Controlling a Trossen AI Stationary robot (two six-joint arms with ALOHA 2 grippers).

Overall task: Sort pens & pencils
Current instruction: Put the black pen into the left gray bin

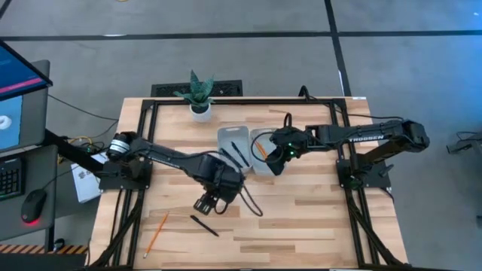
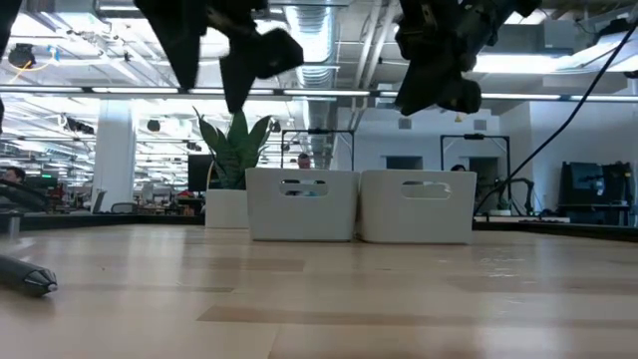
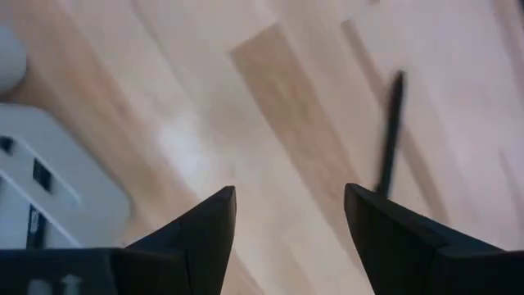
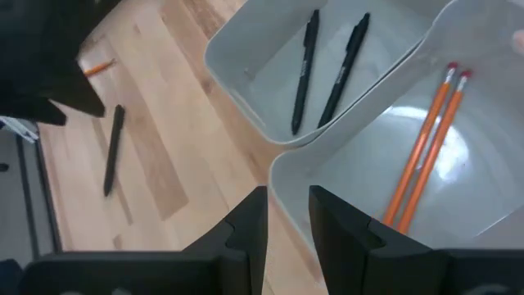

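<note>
Left pincer (image 1: 205,205) above wooden table (image 1: 316,218)

We note a wooden table (image 1: 301,218) carrying two white bins (image 1: 233,139), a potted plant (image 1: 199,94), one black pen (image 1: 204,225), one orange pencil (image 1: 156,235).

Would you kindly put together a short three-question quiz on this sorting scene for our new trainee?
1. True or false: the left bin holds two pens.
2. How many pencils lie in the right bin?
3. Which items remain on the table? A) one pen and one pencil; B) two pens; C) nothing.

Key: 1 true; 2 two; 3 A.
</note>
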